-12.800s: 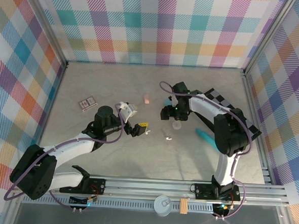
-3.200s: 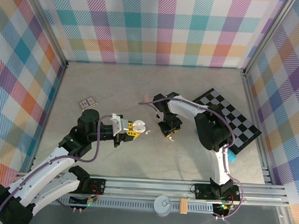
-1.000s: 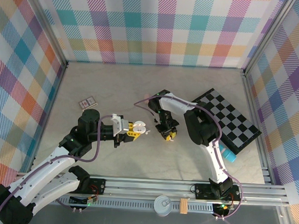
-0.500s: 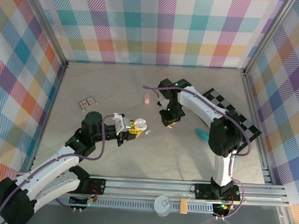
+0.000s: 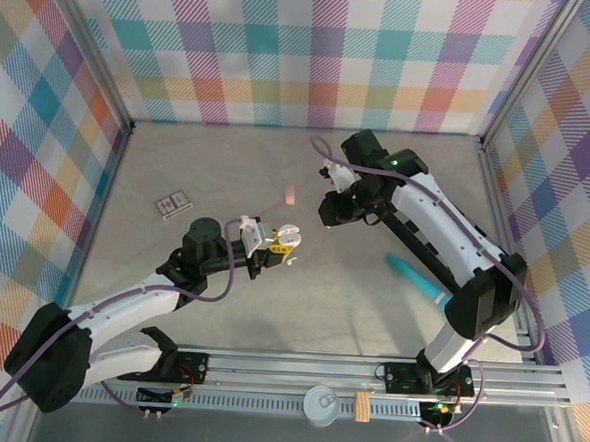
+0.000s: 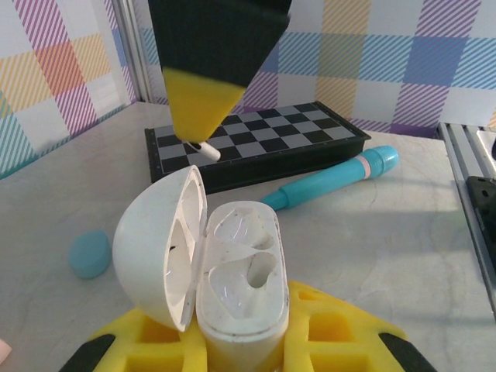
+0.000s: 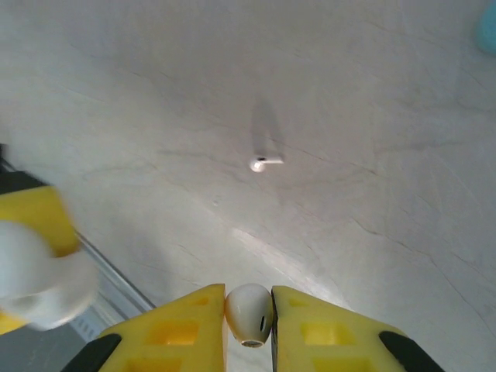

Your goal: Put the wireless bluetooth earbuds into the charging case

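place: probably lab test cell | cue: plaid walls (image 5: 305,51), aluminium rail (image 5: 296,364)

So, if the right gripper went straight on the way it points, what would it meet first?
The right gripper, its held earbud leading, would probably meet the bare table, close to the loose white earbud; depth is unclear.

Table (image 5: 228,177) with earbud (image 7: 266,162), tube (image 5: 417,277), chessboard (image 6: 256,143)

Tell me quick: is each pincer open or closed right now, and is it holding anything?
Left pincer: closed, holding the open white charging case.
Right pincer: closed, holding a white earbud.
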Motion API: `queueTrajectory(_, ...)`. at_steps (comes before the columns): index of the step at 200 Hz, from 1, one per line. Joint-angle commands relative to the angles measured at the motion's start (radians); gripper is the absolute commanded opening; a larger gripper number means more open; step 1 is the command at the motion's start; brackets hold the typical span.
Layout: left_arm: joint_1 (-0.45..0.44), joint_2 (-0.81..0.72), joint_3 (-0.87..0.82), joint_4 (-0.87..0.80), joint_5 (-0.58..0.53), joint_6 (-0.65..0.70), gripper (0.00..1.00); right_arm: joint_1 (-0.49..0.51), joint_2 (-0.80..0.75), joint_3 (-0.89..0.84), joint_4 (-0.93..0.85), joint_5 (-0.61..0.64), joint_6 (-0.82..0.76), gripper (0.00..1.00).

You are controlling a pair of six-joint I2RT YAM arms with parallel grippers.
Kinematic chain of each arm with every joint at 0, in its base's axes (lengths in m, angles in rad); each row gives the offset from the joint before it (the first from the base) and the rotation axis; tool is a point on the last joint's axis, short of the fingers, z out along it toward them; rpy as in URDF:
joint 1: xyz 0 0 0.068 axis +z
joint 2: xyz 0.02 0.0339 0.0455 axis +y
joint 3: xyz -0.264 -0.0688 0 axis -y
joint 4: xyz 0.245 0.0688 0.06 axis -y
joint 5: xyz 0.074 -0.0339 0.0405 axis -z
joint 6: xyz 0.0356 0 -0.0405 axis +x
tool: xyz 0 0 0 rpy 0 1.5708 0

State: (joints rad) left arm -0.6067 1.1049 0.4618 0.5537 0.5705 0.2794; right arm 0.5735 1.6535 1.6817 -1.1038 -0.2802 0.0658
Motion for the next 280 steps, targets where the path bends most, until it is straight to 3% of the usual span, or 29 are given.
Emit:
queueTrajectory(1,-0.025,0.057,0.013,0.15,-0.034,-0.009,0.07,-0.015,-0.05,-0.019,0.053,-0.114,0.001,0.2)
queueTrajectory(46,-0.064,0.17,0.075,0.142,-0.143,-0.003,0.08,-0.035,-0.101,-0.033,0.098,-0.201,0.002,0.2)
queueTrajectory(113,-0.108,0.276,0.127,0.315,-0.204,-0.102,0.07,-0.053,-0.124,-0.095,0.198,-0.302,0.032,0.2)
queueTrajectory(225,-0.142,0.28,0.163,0.348,-0.233,-0.128,0.07,-0.073,-0.113,-0.132,0.216,-0.295,0.032,0.19)
queueTrajectory(280,-0.142,0.272,0.173,0.393,-0.299,-0.165,0.07,-0.078,-0.117,-0.145,0.224,-0.297,0.039,0.2)
